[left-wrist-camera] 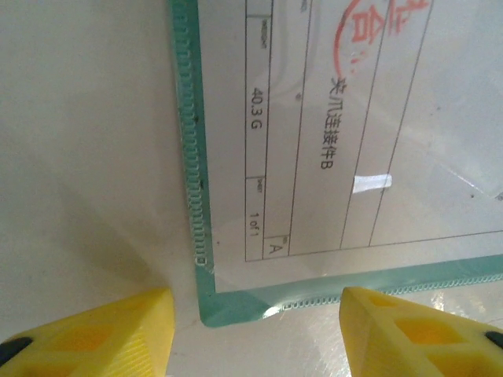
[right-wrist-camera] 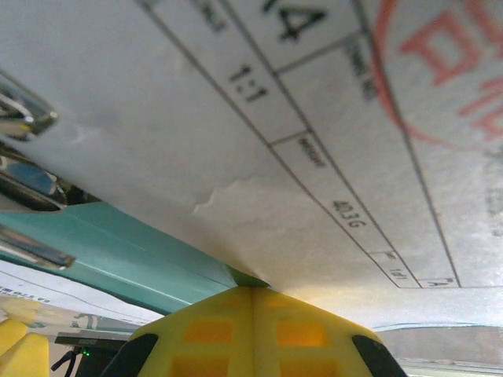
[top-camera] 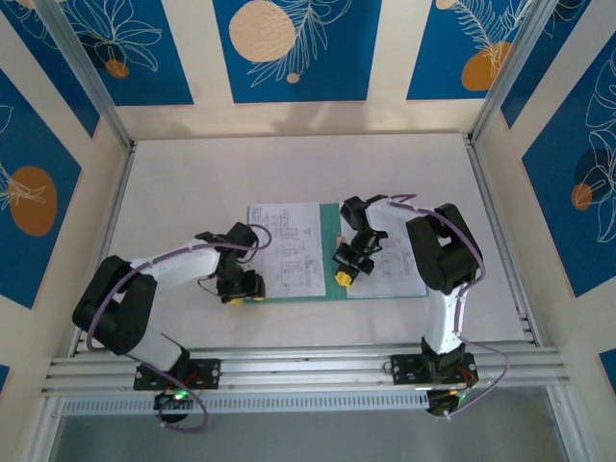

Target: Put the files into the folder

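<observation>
The teal-green folder (top-camera: 298, 297) lies open in the middle of the table, with printed white files (top-camera: 286, 245) on its left leaf and another sheet (top-camera: 395, 260) on the right. My left gripper (top-camera: 241, 293) sits at the folder's near left corner. In the left wrist view its yellow fingers (left-wrist-camera: 102, 330) stand open and hold nothing, astride the folder's corner (left-wrist-camera: 228, 308), where a printed sheet (left-wrist-camera: 346, 141) lies. My right gripper (top-camera: 343, 277) is near the middle fold. Its jaws (right-wrist-camera: 253, 314) are shut on the edge of a raised white sheet (right-wrist-camera: 314, 118), with a teal sliver of folder (right-wrist-camera: 118, 251) at the pinch.
A pale tabletop (top-camera: 192, 183) is fenced by aluminium rails (top-camera: 308, 361) in front and at both sides, with blue patterned panels (top-camera: 289, 48) behind. Shiny metal pieces (right-wrist-camera: 23, 118) show at the left of the right wrist view.
</observation>
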Robot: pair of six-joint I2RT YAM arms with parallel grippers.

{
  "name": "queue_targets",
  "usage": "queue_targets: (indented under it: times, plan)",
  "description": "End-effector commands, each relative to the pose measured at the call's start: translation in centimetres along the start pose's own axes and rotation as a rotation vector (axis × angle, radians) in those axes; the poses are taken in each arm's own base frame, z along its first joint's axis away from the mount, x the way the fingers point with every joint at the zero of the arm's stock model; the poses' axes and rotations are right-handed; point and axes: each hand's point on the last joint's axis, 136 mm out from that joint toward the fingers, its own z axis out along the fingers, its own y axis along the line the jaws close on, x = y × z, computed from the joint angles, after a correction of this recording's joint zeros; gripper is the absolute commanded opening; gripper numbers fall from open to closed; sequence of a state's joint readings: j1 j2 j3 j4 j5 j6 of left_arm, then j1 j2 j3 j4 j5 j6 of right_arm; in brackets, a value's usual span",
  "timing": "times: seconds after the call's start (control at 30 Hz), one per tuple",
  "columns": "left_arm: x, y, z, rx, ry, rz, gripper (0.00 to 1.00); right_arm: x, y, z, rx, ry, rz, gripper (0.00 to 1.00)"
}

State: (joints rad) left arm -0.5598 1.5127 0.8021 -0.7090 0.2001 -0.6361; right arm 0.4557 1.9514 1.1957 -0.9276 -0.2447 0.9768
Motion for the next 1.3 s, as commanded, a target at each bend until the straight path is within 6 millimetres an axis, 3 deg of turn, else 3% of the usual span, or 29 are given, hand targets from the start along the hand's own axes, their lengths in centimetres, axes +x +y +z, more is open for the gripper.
queue_targets:
  times: [0.0, 0.23, 0.47, 0.73, 1.27]
  plan:
    - [1.1, 0.0, 0.2, 0.005, 0.028, -0.017, 0.57, -2.0, -3.0, 2.2, 0.124, -0.046, 0.041, 0.06]
    - [-0.3, -1.4, 0.5, 0.065, -0.017, -0.019, 0.57, -1.9, -3.0, 2.2, 0.124, -0.044, 0.041, 0.06]
    - [-2.4, -4.3, -1.3, 0.162, -0.093, -0.012, 0.53, -1.9, -3.2, 2.3, 0.129, -0.044, 0.039, 0.06]
    - [-1.8, -4.1, -2.1, 0.179, -0.114, -0.022, 0.51, -2.0, -3.2, 2.4, 0.128, -0.04, 0.038, 0.05]
    - [-2.3, -5.5, -6.4, 0.27, -0.239, 0.011, 0.4, -2.1, -3.0, 2.3, 0.127, -0.039, 0.034, 0.05]
